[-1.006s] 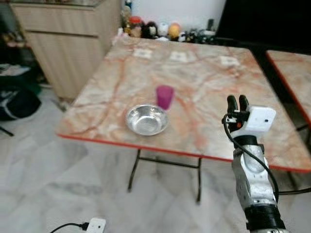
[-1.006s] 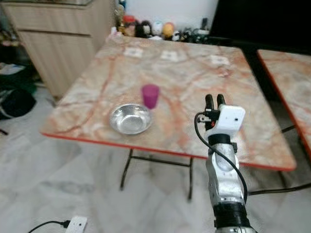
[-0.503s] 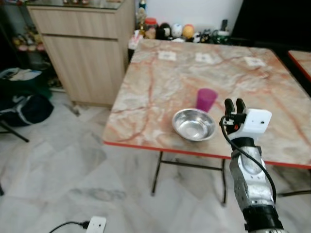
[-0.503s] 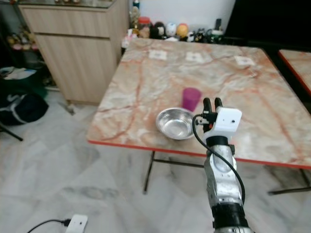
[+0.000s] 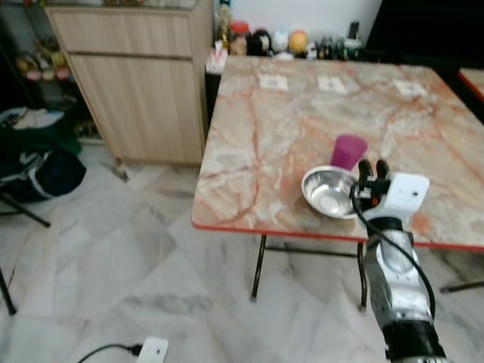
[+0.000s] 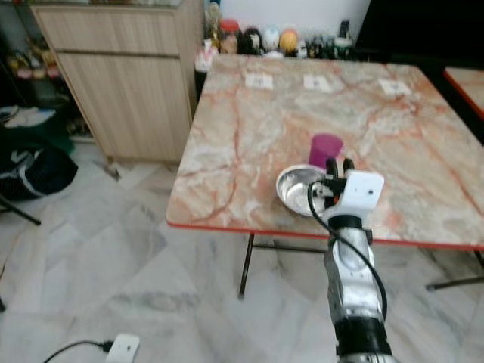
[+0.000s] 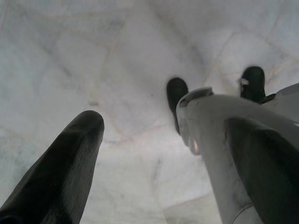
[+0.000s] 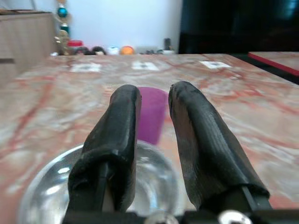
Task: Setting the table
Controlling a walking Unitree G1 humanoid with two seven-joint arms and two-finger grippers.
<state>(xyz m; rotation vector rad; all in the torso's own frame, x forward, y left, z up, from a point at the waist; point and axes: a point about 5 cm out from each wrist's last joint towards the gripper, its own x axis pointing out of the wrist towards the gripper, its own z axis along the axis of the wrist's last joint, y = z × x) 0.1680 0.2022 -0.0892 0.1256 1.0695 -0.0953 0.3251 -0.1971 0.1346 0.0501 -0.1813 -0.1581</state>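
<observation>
I have the right end effector (image 5: 370, 168) raised at the near edge of the marble surface (image 5: 280, 128), fingers nearly together with only a narrow gap, holding nothing. The steel bowl (image 5: 330, 192) sits just below and ahead of it, the purple cup (image 5: 348, 151) straight beyond. My left end effector (image 7: 140, 154) hangs spread over the floor, so the right is nearer.

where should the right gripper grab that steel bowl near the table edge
Probably the near rim of the steel bowl, coming from the table's front edge where the right gripper already hovers. The bowl is wide, shallow and upright, so one finger inside and one outside the thin rim fits; the purple cup crowds its far side.
</observation>
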